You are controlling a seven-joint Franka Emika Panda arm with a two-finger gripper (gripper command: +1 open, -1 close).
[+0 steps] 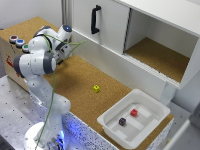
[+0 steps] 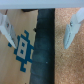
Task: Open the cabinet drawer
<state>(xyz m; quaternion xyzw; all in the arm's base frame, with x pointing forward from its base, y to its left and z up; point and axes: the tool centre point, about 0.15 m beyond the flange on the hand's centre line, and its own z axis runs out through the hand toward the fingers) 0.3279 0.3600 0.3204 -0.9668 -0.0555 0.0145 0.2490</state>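
Observation:
The cabinet (image 1: 112,20) is a large white unit at the back, on the exterior view's right. It has a tall panel with a black bar handle (image 1: 95,19) and an open cork-floored compartment (image 1: 160,57). The drawer (image 1: 120,62) is the long low white front panel below them, and it sits flush. My gripper (image 1: 61,50) hangs at the exterior view's left, well apart from the drawer. In the wrist view the gripper (image 2: 40,29) is open and empty. Its fingers (image 2: 6,27) straddle a dark strip (image 2: 44,50) beside a blue pixel print (image 2: 22,47) on cardboard.
A cardboard box with coloured buttons (image 1: 17,41) stands at the left. A yellow cube (image 1: 96,88) lies on the cork tabletop (image 1: 75,80). A small white tray (image 1: 102,120) at the front right holds a red cube (image 1: 134,112) and a dark cube (image 1: 122,121).

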